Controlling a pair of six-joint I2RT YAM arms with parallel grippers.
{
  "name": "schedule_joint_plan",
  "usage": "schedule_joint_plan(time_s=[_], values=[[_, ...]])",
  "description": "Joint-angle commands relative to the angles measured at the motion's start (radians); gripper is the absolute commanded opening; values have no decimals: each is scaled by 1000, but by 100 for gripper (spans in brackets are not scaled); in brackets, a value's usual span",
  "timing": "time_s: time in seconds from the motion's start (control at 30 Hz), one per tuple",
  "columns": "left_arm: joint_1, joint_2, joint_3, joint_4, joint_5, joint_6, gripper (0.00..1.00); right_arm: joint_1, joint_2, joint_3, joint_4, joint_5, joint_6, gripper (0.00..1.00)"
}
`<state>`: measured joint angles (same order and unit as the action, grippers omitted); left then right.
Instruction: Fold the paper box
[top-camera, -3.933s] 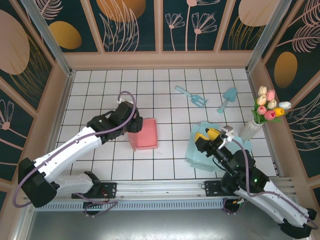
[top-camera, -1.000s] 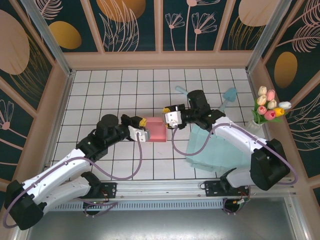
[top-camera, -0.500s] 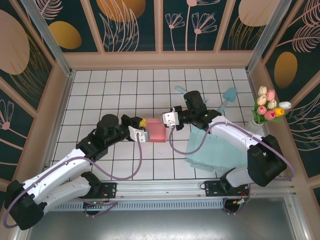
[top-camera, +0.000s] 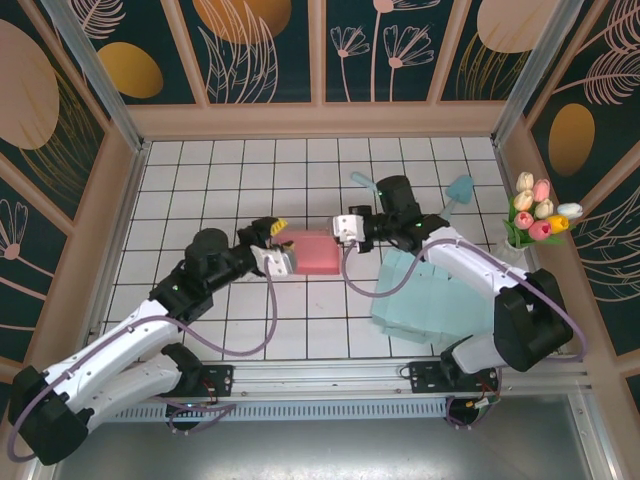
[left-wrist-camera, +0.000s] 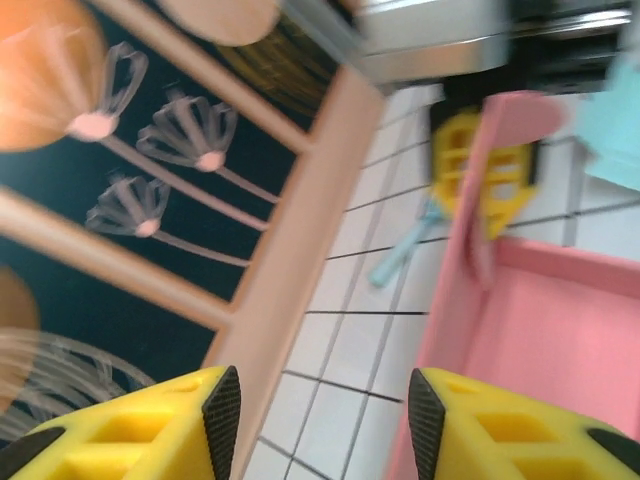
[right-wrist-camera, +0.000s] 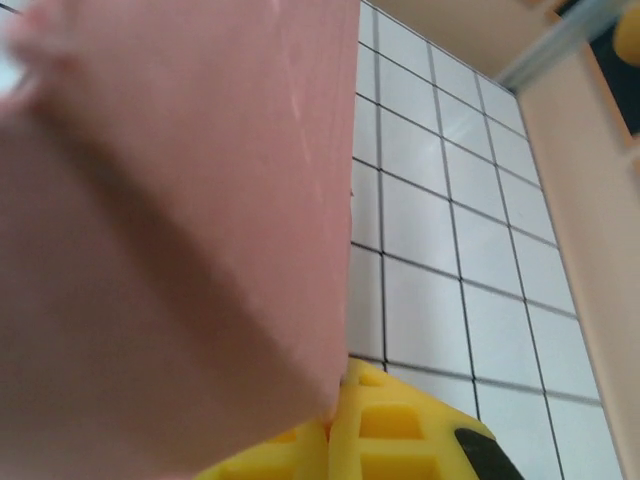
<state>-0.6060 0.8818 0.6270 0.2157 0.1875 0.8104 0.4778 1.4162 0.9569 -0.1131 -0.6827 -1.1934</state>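
The pink paper box (top-camera: 313, 254) is held up above the white tiled table between my two grippers. My right gripper (top-camera: 339, 228) is shut on the box's right-hand wall. In the right wrist view pink paper (right-wrist-camera: 170, 230) rises from between the closed yellow fingers (right-wrist-camera: 400, 435). My left gripper (top-camera: 281, 246) stands open at the box's left end. In the left wrist view its fingertips (left-wrist-camera: 222, 410) are apart with bare tile between them. There the box (left-wrist-camera: 560, 340) is just to the right, its far flap held by the other gripper's yellow fingers.
A stack of pale blue sheets (top-camera: 440, 290) lies under the right arm. A teal toy shovel (top-camera: 458, 192) and part of a rake (top-camera: 362, 181) lie at the back right. A vase of tulips (top-camera: 532, 222) stands by the right wall. Wooden walls enclose the table.
My left gripper has opened and let go of the box's left end. My right gripper shut on the right wall and shifted the box slightly towards the back.
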Motion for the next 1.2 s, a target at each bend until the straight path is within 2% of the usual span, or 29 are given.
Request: schedule_joint_plan(time_s=[0.0,0.1,0.23,0.4,0.43,0.5,0.57,0.7,0.83,1.17], values=[[94,57,94,108,17,-338,53,-63,-51,13,-10,-58,29,0],[161,166,228,29,-161,-573,66,-125,-82,-5,0,-63,30,0],[245,328,414,-125,-181,-794,65,-200,-107,-12,8,-90,28,0],[293,600,761,-453,-165,-1090,60,-223,-128,-32,48,-152,17,0],[293,653,822,-516,-153,-1149,59,-221,-126,-35,58,-164,16,0],[292,715,883,-580,-75,-1246,63,-211,-122,-37,73,-169,17,0],[291,731,873,-572,2,-1351,66,-197,-120,-38,84,-160,15,0],[290,719,836,-568,27,-1477,65,-186,-104,-29,90,-163,25,0],[281,697,744,-516,111,-1579,63,-173,-67,-4,61,-170,10,0],[191,622,592,-469,113,-1643,64,-111,20,-13,139,-133,16,0]])
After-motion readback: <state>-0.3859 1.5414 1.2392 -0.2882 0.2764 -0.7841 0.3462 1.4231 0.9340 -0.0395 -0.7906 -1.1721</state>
